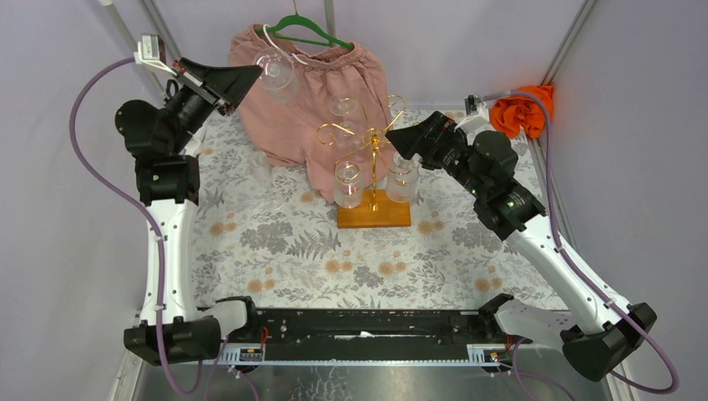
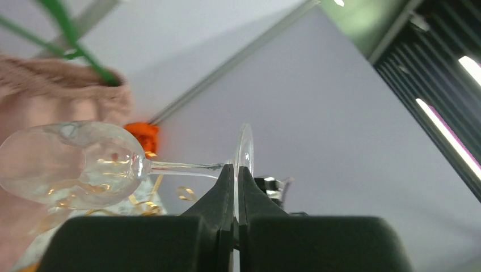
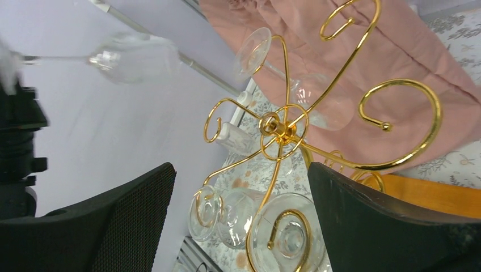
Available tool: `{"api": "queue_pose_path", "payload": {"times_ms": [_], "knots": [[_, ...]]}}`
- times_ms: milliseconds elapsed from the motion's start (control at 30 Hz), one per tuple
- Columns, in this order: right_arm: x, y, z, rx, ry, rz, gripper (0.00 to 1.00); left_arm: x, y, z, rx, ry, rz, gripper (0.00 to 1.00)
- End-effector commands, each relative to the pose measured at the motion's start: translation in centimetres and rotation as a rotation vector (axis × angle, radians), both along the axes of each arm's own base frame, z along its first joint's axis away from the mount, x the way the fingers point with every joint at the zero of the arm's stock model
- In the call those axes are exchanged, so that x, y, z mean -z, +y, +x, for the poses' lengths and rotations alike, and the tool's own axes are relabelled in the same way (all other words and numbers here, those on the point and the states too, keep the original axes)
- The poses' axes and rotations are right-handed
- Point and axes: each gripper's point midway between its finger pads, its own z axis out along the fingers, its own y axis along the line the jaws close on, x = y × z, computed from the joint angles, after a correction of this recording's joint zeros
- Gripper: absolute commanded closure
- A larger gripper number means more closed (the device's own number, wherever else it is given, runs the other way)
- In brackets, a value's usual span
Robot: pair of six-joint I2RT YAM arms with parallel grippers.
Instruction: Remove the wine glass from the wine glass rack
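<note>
The gold wire wine glass rack (image 1: 372, 140) stands on its orange-brown wooden base (image 1: 374, 215) at the middle back of the table. My left gripper (image 1: 240, 84) is shut on the foot (image 2: 245, 146) of a clear wine glass (image 1: 275, 70) and holds it on its side, high up and left of the rack, clear of the arms. Its bowl (image 2: 74, 164) points away from the fingers (image 2: 224, 187). Three more glasses hang on the rack (image 3: 275, 124), two of them low (image 1: 347, 184) (image 1: 402, 179). My right gripper (image 1: 399, 139) is open and empty beside the rack's top (image 3: 241, 170).
Pink shorts (image 1: 334, 92) hang on a green hanger (image 1: 311, 32) behind the rack. An orange cloth (image 1: 522, 110) sits at the back right corner. A floral cloth (image 1: 292, 251) covers the table. Purple cables loop round both arms.
</note>
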Motion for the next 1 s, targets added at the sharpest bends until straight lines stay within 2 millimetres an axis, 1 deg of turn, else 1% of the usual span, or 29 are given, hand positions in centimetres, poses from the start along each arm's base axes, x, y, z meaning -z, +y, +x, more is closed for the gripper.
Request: {"api": "queue_pose_path", "payload": {"times_ms": [0, 100, 233, 300, 333, 400, 500, 533, 600, 667, 700, 767, 900, 967], "knots": [[-1.6, -1.4, -0.6, 0.043, -0.077, -0.019, 0.03, -7.0, -2.9, -6.7, 0.235, -0.318, -0.053, 1.00], [-2.8, -1.2, -1.3, 0.009, -0.132, -0.026, 0.04, -7.2, -4.8, -9.1, 0.389, -0.351, -0.105, 1.00], [-5.2, -1.0, -2.9, -0.057, -0.255, -0.013, 0.03, -7.0, -6.2, -11.5, 0.554, -0.411, -0.165, 1.00], [-6.8, -0.7, -4.1, -0.109, -0.323, 0.001, 0.06, -6.6, -6.8, -11.8, 0.632, -0.394, -0.207, 1.00], [-7.5, -0.6, -4.6, -0.134, -0.352, 0.010, 0.08, -6.4, -6.9, -12.2, 0.668, -0.417, -0.223, 1.00], [-9.0, -0.3, -5.9, -0.188, -0.415, 0.036, 0.10, -5.9, -7.0, -12.2, 0.736, -0.413, -0.277, 1.00], [-10.3, -0.1, -7.4, -0.246, -0.483, 0.068, 0.11, -5.4, -6.2, -12.6, 0.841, -0.435, -0.368, 1.00], [-10.7, -0.1, -8.0, -0.270, -0.510, 0.078, 0.11, -5.2, -6.3, -12.4, 0.861, -0.415, -0.382, 1.00], [-11.3, 0.0, -9.0, -0.313, -0.550, 0.102, 0.13, -5.1, -6.4, -12.1, 0.856, -0.419, -0.380, 1.00], [-11.7, 0.3, -9.8, -0.356, -0.579, 0.121, 0.15, -5.2, -6.5, -12.4, 0.853, -0.440, -0.378, 1.00], [-11.8, 0.5, -10.0, -0.375, -0.587, 0.132, 0.18, -5.4, -6.5, -12.7, 0.853, -0.449, -0.381, 1.00], [-11.8, 0.7, -10.0, -0.400, -0.592, 0.144, 0.19, -5.7, -6.4, -12.8, 0.857, -0.455, -0.385, 1.00], [-11.8, 1.3, -8.9, -0.424, -0.579, 0.170, 0.19, -6.0, -6.3, -13.1, 0.861, -0.461, -0.389, 1.00], [-12.2, 1.4, -8.4, -0.436, -0.587, 0.199, 0.19, -6.0, -6.3, -13.2, 0.864, -0.458, -0.395, 1.00]]}}
